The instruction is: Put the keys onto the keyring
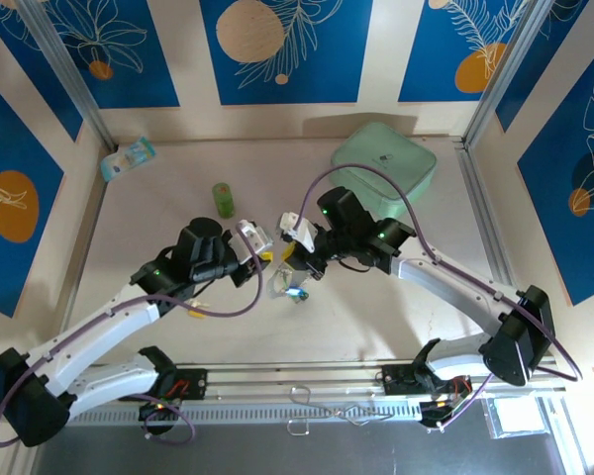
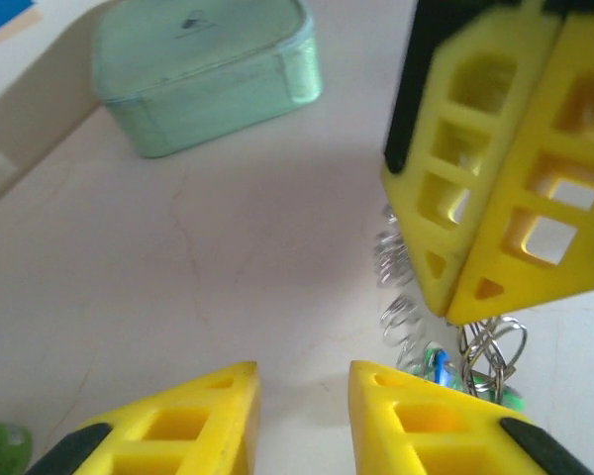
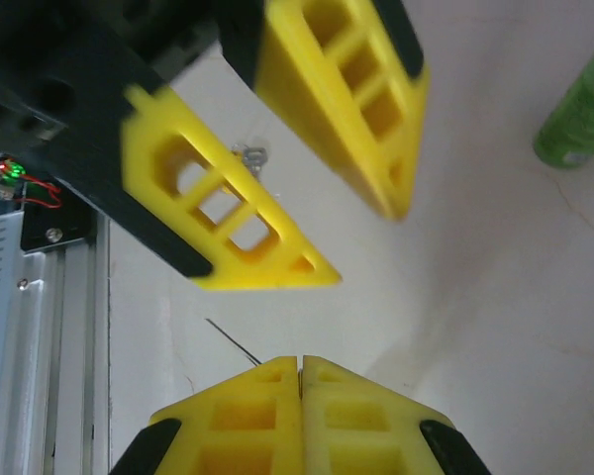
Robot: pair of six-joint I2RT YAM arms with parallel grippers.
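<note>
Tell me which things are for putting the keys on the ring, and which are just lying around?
For the job:
- keyring, pinched by the right hand
- keys, hanging beside it

Just lying about:
- green bottle
- mint box
- small packet

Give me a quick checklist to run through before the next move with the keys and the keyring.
1. Right end effector shut on the keyring: ok.
2. Left end effector open and empty: ok.
3. Key held by left end effector for threading: not ok.
4. Keys under the keyring already threaded on it: cannot tell.
5. Green bottle apart from both end effectors: ok.
</note>
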